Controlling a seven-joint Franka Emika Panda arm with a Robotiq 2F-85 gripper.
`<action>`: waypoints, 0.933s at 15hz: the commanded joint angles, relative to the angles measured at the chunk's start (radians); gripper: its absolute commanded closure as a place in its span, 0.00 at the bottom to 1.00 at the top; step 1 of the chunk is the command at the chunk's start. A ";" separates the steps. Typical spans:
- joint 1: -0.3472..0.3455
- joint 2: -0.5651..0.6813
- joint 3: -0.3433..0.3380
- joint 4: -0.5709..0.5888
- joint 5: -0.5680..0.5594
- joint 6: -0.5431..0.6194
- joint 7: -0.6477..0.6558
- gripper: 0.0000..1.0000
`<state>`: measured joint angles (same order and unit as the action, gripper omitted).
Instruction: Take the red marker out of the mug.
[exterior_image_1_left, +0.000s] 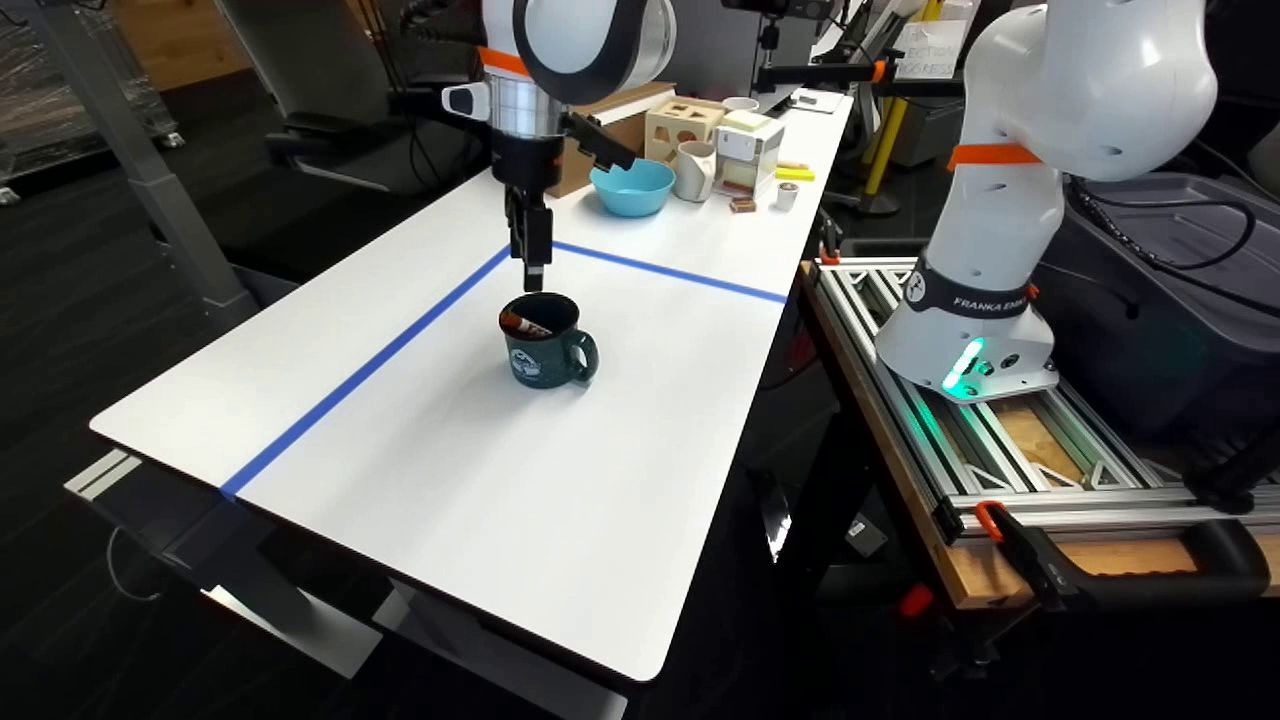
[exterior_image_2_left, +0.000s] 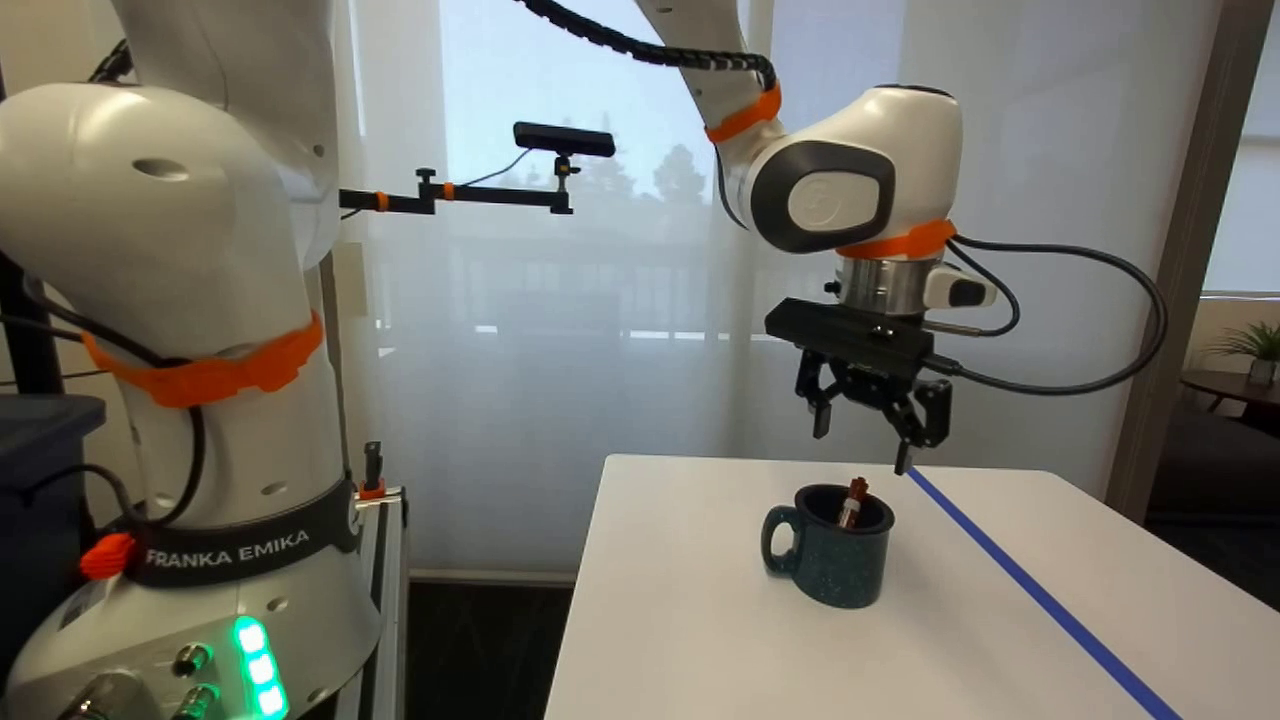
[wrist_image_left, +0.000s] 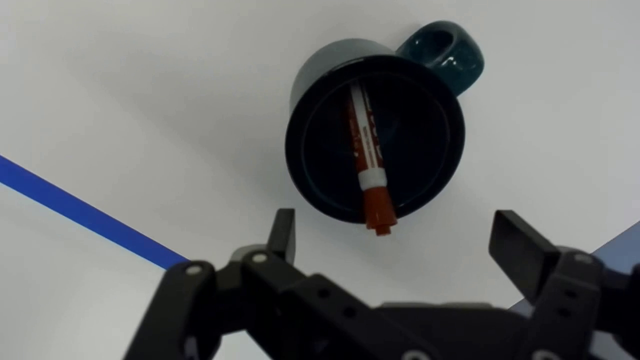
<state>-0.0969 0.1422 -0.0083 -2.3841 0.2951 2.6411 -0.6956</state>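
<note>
The dark green-black mug (exterior_image_1_left: 540, 362) stands upright on the white table in both exterior views (exterior_image_2_left: 842, 572). Its glossy dark interior fills the upper middle of the wrist view (wrist_image_left: 420, 135), with the handle at upper right. The red marker (wrist_image_left: 367, 142) leans inside the mug, its red cap end resting over the rim on the gripper's side. The marker also shows inside the mug in both exterior views (exterior_image_1_left: 524, 324) (exterior_image_2_left: 851, 508). My gripper (exterior_image_2_left: 862, 450) is open and empty, pointing down above the mug and apart from it. Its fingers are spread wide in the wrist view (wrist_image_left: 394, 237).
Blue tape lines (exterior_image_1_left: 370, 370) mark the white table (exterior_image_1_left: 560, 520). At the table's far end stand a light blue bowl (exterior_image_1_left: 633, 190), a cream pitcher (exterior_image_1_left: 694, 172), a wooden shape box (exterior_image_1_left: 684, 125) and small items. The tape lines' corner is near the mug's side.
</note>
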 joint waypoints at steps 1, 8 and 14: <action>-0.040 0.027 0.051 -0.007 0.119 0.058 -0.164 0.00; -0.077 0.066 0.105 -0.002 0.224 0.077 -0.372 0.00; -0.097 0.087 0.114 0.005 0.228 0.094 -0.433 0.42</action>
<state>-0.1731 0.2196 0.0846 -2.3829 0.4863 2.7115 -1.0769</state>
